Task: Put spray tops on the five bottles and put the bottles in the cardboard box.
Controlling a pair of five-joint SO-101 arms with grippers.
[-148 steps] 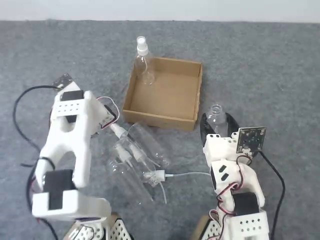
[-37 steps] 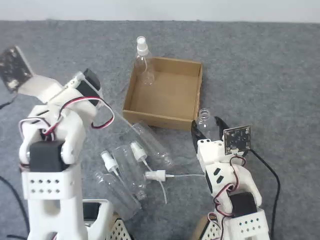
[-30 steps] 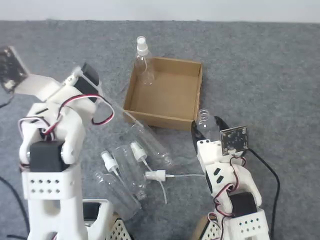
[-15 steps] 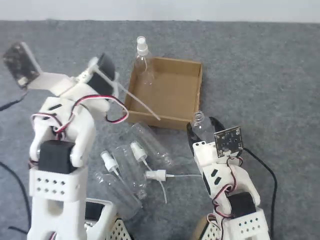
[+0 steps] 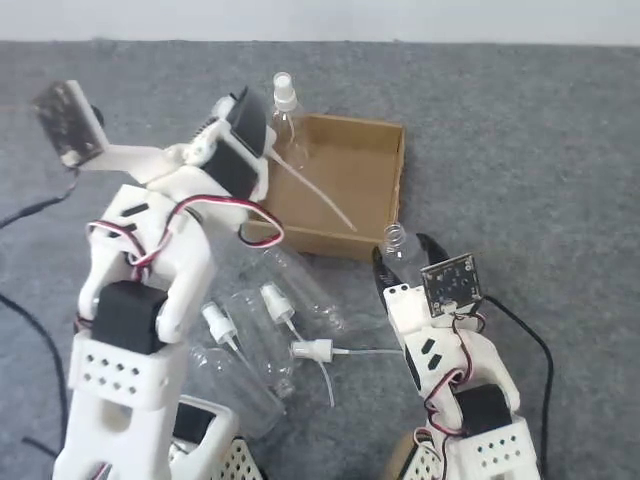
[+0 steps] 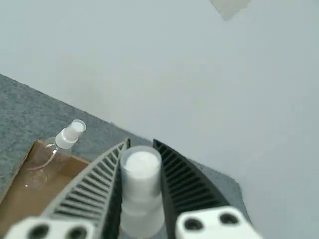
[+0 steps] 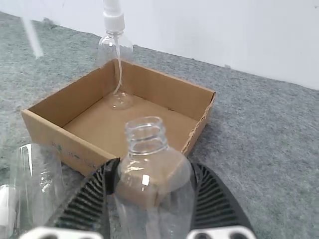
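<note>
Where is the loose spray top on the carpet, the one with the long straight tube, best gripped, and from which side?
Grip the loose spray top at its white head, not the thin tube. Come down from above, fingers across the head: it lies flat on the carpet, and lying bottles crowd the side away from the tube, so a sideways approach may bump them.

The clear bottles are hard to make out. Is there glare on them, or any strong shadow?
Right wrist view: the open bottle shows one small bright glint, no heavy glare. High view: even light, no hard shadows; the lying bottles nearly merge with the carpet. Left wrist view: the spray top is evenly lit against a pale wall.
</note>
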